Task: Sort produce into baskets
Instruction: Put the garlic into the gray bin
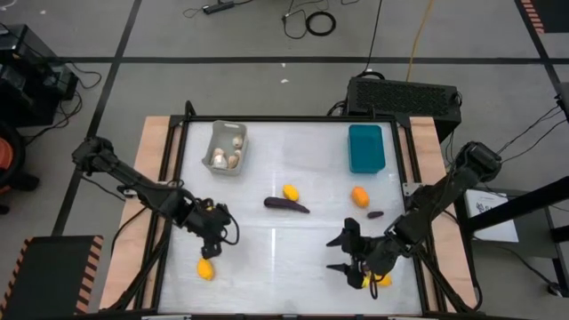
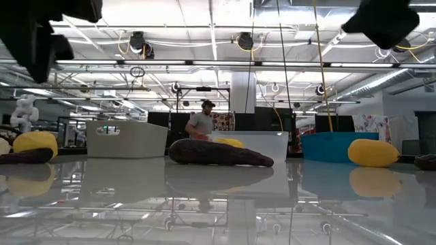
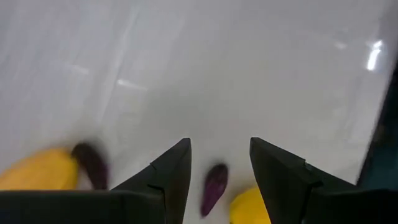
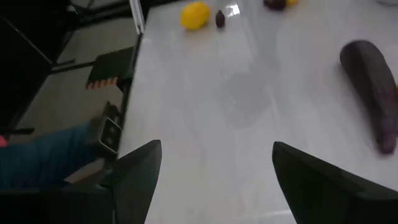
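My left gripper [image 1: 219,238] hangs open over the table's near left. In its wrist view a small dark purple piece [image 3: 214,186] lies on the table between the fingers, untouched, with a yellow fruit [image 3: 249,208] beside it. My right gripper [image 1: 342,253] stands open above bare table at the near right, next to a yellow fruit [image 1: 379,281]. A long purple eggplant [image 1: 286,204] lies mid-table. The grey basket [image 1: 226,147] holds whitish bulbs. The teal basket [image 1: 365,148] stands at the far right. The clear basket [image 2: 252,144] shows in the low view.
A yellow fruit [image 1: 291,192], an orange one [image 1: 359,196] and a small purple piece [image 1: 375,214] lie mid-table, and another yellow fruit [image 1: 205,268] lies near the left front. A black vented box [image 1: 402,96] sits beyond the far edge. A person [image 2: 201,122] stands far behind.
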Action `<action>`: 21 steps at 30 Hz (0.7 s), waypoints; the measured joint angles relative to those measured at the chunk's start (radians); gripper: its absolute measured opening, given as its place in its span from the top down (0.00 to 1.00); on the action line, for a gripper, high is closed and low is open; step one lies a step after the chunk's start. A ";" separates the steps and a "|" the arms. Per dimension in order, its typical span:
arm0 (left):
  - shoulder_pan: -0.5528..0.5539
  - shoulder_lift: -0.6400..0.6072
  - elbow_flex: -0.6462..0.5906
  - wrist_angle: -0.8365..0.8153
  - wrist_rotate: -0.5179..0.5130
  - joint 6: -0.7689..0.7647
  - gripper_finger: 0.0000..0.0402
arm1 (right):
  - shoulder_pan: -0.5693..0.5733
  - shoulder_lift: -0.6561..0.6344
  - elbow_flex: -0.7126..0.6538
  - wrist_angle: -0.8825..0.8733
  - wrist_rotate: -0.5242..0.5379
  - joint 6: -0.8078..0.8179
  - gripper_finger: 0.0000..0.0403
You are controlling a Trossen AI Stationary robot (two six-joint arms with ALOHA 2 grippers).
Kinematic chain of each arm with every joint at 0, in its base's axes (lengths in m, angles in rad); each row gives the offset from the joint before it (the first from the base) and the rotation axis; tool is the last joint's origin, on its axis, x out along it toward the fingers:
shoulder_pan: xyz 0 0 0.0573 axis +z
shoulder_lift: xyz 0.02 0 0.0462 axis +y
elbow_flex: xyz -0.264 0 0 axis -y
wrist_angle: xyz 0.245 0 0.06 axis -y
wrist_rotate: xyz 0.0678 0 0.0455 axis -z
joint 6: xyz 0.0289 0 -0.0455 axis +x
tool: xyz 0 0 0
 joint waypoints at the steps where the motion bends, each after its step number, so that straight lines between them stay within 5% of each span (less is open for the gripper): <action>1: -0.003 0.000 0.000 -0.018 0.000 0.000 0.58 | 0.000 0.000 0.008 0.000 0.000 -0.007 0.26; 9: -0.025 -0.001 -0.005 -0.246 -0.005 0.045 0.58 | 0.001 -0.001 0.020 -0.001 0.027 -0.015 0.26; 21: -0.073 0.010 -0.058 -0.251 -0.003 -0.011 0.47 | 0.000 0.054 0.020 0.003 0.021 0.011 0.26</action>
